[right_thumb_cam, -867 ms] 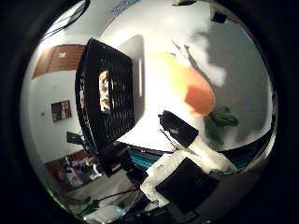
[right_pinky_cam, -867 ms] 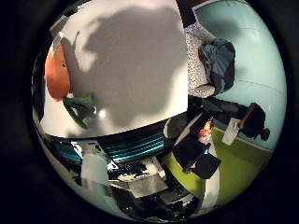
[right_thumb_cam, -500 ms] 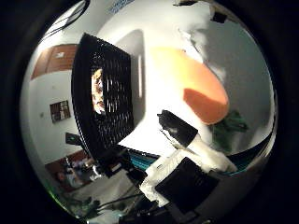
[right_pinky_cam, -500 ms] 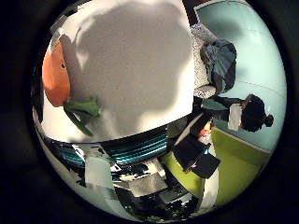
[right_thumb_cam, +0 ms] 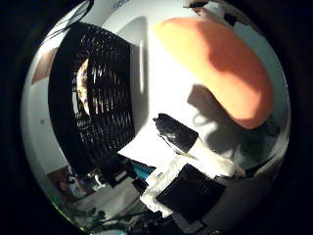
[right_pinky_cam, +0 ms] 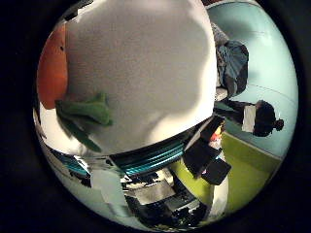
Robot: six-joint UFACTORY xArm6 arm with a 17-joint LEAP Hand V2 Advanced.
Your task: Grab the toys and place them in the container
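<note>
One plush carrot toy [right_thumb_cam: 220,68] lies on the white table [right_pinky_cam: 146,63], close under the palm; its green leaves [right_pinky_cam: 85,110] trail from one end. At the carrot's 9 o'clock stands the black mesh container [right_thumb_cam: 95,98], something pale already inside. The hand [right_thumb_cam: 186,147] shows one black-tipped finger reaching out, uncurled, touching nothing. The carrot is probably light and soft; grasp the thick orange body. Both views crop it.

Both your palm cameras sit close over the white table [right_pinky_cam: 146,73]: each catches the orange carrot toy [right_thumb_cam: 220,68], the thumb-side one also the black basket [right_thumb_cam: 93,103].
</note>
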